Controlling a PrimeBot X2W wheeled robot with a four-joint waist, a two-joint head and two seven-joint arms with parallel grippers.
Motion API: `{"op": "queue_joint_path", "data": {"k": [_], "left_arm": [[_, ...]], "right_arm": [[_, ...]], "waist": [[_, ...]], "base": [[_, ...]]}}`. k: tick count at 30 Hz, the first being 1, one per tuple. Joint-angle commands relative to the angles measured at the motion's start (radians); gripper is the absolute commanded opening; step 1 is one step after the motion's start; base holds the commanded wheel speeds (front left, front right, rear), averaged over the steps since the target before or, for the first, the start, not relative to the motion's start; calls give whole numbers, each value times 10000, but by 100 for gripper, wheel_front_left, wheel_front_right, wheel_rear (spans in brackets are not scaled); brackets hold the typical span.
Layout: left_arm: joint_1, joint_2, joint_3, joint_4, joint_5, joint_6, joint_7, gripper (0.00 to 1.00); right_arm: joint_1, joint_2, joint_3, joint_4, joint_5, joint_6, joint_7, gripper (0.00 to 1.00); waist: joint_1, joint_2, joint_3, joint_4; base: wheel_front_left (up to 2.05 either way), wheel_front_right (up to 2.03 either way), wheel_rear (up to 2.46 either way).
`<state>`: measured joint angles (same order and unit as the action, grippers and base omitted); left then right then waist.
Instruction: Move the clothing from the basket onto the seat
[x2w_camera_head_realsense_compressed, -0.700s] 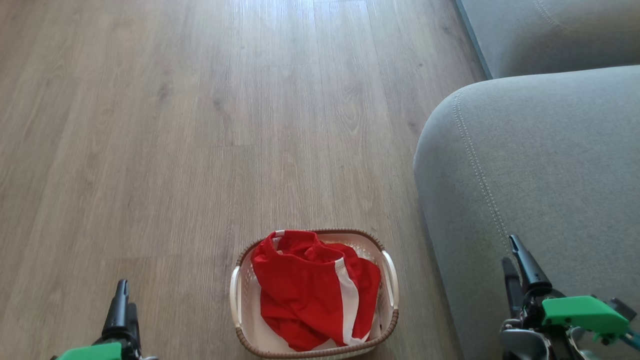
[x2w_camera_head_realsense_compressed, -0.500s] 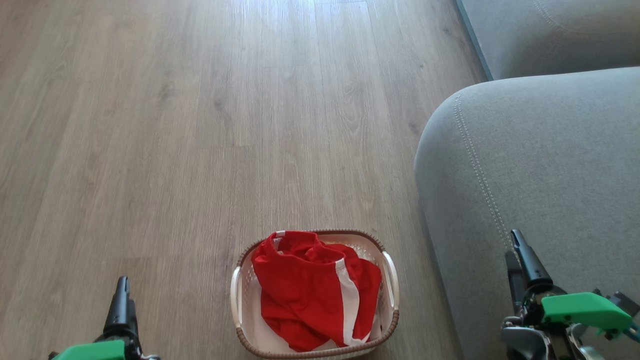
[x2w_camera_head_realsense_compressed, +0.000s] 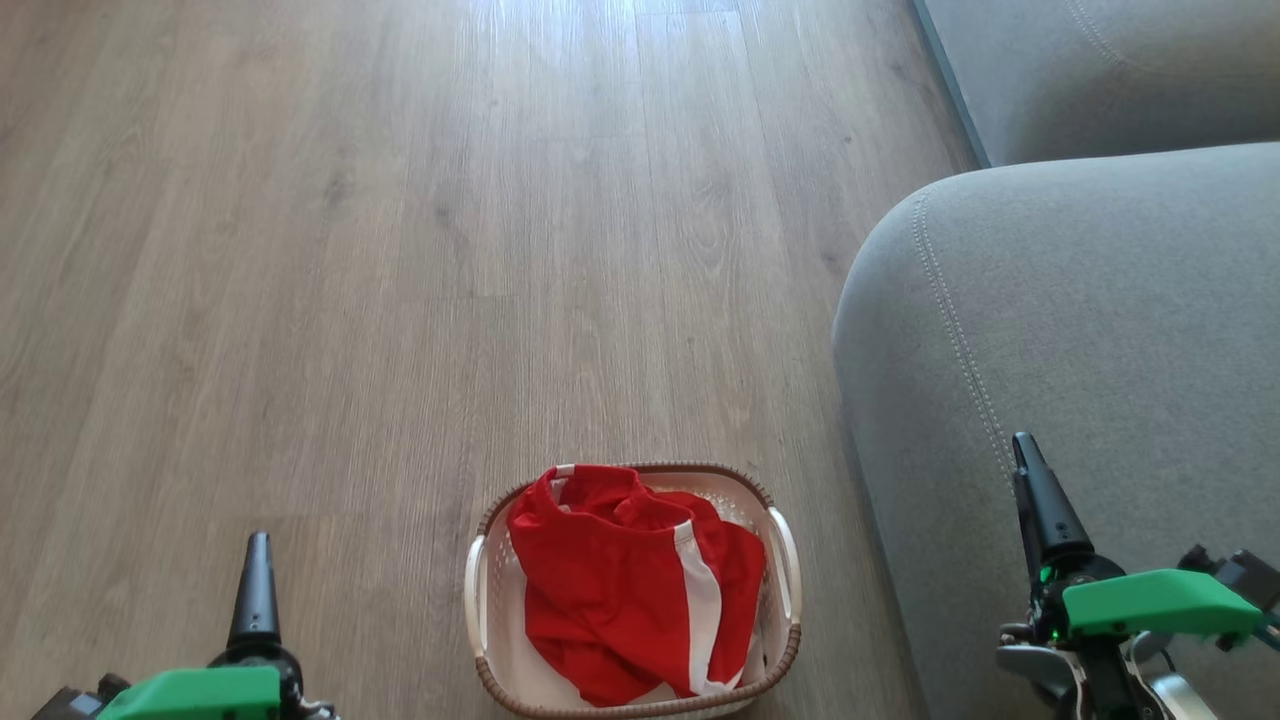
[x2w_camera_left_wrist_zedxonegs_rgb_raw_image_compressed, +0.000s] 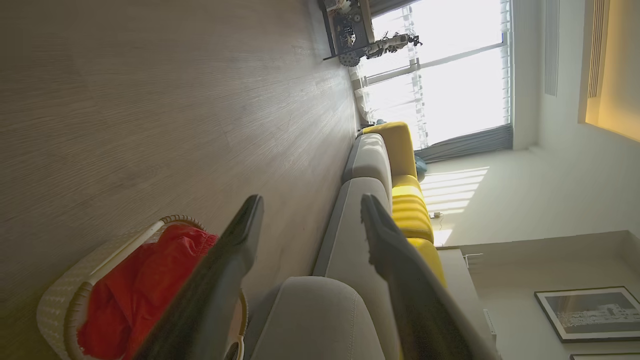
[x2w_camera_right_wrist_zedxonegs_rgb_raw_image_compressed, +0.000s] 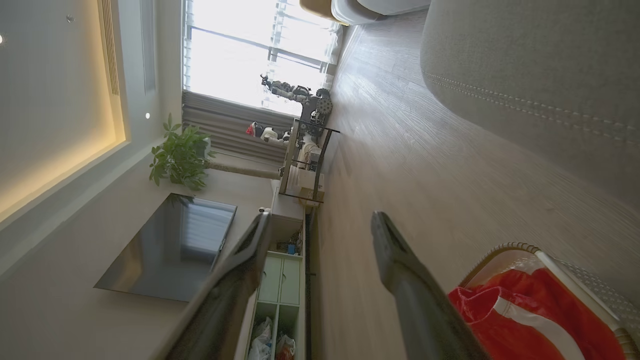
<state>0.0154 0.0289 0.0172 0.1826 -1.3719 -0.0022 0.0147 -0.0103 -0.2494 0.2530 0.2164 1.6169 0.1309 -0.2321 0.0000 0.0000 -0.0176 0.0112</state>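
The basket (x2w_camera_head_realsense_compressed: 480, 600), cream with a brown rim, stands on the wood floor at the bottom centre, just left of the seat (x2w_camera_head_realsense_compressed: 1100, 330). The clothing (x2w_camera_head_realsense_compressed: 620, 590), red with a white stripe, lies heaped inside it. My left gripper (x2w_camera_head_realsense_compressed: 257, 548) hangs low on the left, well apart from the basket, and its own view shows it open (x2w_camera_left_wrist_zedxonegs_rgb_raw_image_compressed: 311, 202) with the clothing (x2w_camera_left_wrist_zedxonegs_rgb_raw_image_compressed: 135, 290) lower left. My right gripper (x2w_camera_head_realsense_compressed: 1024, 450) is over the seat's front edge, open (x2w_camera_right_wrist_zedxonegs_rgb_raw_image_compressed: 322, 217), with the basket (x2w_camera_right_wrist_zedxonegs_rgb_raw_image_compressed: 575, 275) and the clothing (x2w_camera_right_wrist_zedxonegs_rgb_raw_image_compressed: 525, 320) at lower right.
A second grey sofa cushion (x2w_camera_head_realsense_compressed: 1100, 70) lies farther back on the right. Yellow back cushions (x2w_camera_left_wrist_zedxonegs_rgb_raw_image_compressed: 410, 210) line the sofa. Across the room stand a dark TV (x2w_camera_right_wrist_zedxonegs_rgb_raw_image_compressed: 170, 250), a low cabinet (x2w_camera_right_wrist_zedxonegs_rgb_raw_image_compressed: 280, 280) and a potted plant (x2w_camera_right_wrist_zedxonegs_rgb_raw_image_compressed: 180, 155). Wood floor (x2w_camera_head_realsense_compressed: 350, 250) stretches ahead and left.
Both grippers have pushed further up the head view, the right one more. The whole picture has slipped down slightly with the camera. Basket and clothing have not moved.
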Motion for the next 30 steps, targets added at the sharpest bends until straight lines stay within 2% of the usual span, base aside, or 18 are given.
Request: {"op": "queue_joint_path", "data": {"k": [1,18,30], "left_arm": [[-212,100,31,-434,421,36,-117,100],[-84,160,-459,-557,3673,143,-644,100],[-17,192,-642,-335,5208,179,-967,100]], "right_arm": [[-323,-13,-161,-428,-447,0,-81,100],[-167,386,-520,-687,-3434,-1,-124,100],[-102,630,-801,-591,-5270,-1,-150,100]], "waist": [[0,0,-6,9],[0,0,-71,45],[0,0,-138,96]], "base": [[0,0,0],[0,0,0],[0,0,0]]}}
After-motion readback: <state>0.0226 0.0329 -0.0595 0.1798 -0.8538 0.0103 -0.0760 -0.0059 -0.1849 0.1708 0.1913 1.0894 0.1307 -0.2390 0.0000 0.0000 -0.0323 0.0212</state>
